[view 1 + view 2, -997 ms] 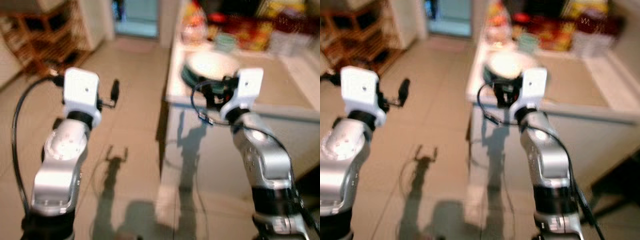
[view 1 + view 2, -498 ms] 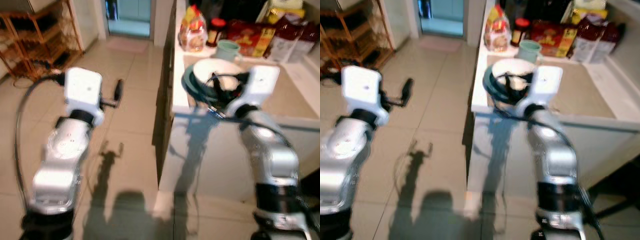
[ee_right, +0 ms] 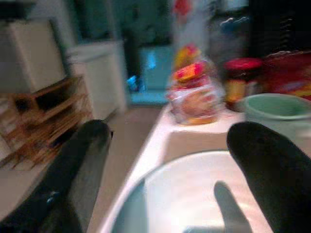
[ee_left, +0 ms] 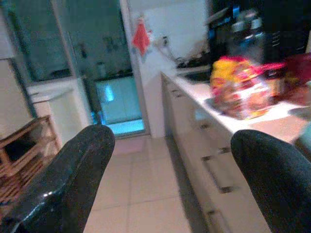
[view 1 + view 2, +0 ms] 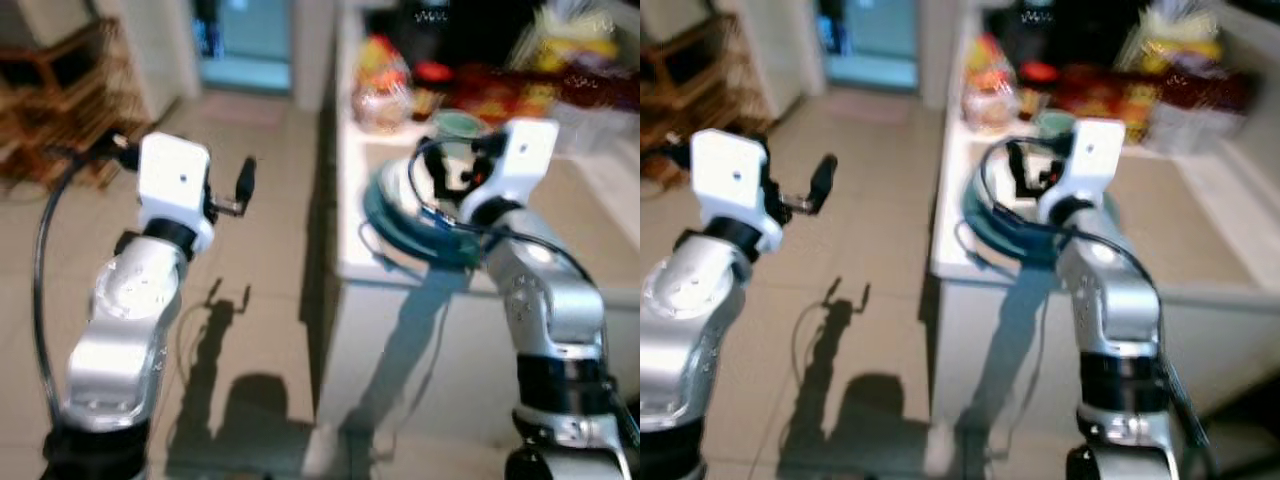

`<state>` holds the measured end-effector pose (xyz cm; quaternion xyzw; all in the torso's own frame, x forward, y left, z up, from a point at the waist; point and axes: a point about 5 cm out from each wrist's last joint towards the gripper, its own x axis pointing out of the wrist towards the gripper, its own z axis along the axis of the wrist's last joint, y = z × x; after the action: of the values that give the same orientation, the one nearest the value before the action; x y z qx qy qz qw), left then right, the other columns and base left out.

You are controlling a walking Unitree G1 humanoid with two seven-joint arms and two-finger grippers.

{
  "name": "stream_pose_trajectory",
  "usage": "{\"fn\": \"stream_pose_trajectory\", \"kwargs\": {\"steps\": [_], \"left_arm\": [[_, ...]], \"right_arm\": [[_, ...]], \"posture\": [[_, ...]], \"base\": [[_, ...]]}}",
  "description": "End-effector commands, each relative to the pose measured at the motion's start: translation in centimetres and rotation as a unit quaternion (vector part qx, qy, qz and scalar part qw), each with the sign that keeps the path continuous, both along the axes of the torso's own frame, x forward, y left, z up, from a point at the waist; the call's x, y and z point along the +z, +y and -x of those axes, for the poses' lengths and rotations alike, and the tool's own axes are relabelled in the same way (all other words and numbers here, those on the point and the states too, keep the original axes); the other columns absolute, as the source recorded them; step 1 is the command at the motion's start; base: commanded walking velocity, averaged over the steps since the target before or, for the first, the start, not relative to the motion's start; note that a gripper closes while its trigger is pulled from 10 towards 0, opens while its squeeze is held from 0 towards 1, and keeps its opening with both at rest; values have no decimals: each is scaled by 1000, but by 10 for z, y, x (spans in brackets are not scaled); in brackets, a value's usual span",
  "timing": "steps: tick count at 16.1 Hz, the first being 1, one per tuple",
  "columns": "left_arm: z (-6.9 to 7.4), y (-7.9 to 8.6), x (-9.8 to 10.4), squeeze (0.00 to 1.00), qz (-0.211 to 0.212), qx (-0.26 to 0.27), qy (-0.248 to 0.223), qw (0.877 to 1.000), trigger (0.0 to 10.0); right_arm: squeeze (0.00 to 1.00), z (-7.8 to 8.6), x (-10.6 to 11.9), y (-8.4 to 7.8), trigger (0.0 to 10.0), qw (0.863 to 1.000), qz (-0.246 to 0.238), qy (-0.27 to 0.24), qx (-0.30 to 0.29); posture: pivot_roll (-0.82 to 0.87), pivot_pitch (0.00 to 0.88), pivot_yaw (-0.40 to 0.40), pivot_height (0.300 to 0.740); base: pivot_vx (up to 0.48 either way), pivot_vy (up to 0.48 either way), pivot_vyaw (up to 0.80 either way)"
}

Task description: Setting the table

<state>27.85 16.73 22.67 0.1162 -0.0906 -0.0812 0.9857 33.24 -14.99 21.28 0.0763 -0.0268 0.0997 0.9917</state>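
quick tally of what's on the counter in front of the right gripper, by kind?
Bowls or plates, stacked: 2, white bowl on teal plate
Green cup: 1
Bagged bread: 1
Red-lidded jar: 1
Total: 5

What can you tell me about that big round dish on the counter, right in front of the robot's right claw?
The dish is a wide, shallow, round bowl or plate, white inside with a dark teal rim, smooth and glazed-looking. It sits upright near the corner of the white counter, in front of a pale green cup. The right claw is open above it; contact cannot be judged.
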Motion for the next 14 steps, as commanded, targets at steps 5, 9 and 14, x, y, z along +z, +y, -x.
{"fn": "stream_pose_trajectory", "kwargs": {"steps": [5, 9, 14], "left_arm": [[22, -33, 6, 0, -4, -201, -3, 980, 10000], [23, -38, 1, 0, -25, -235, 32, 971, 10000], [27, -46, 5, 0, -20, -269, 33, 962, 10000]], "right_arm": [[1000, -8, 25, -54, 10000, 996, 38, 53, -63], [47, -20, 19, -81, 10000, 978, 18, 190, -87], [0, -35, 11, -74, 10000, 966, -66, 249, -5]], "posture": [[22, 0, -44, 740], [17, 0, -43, 740], [17, 0, -40, 740]], "base": [[0, 0, 0], [0, 0, 0], [0, 0, 0]]}}
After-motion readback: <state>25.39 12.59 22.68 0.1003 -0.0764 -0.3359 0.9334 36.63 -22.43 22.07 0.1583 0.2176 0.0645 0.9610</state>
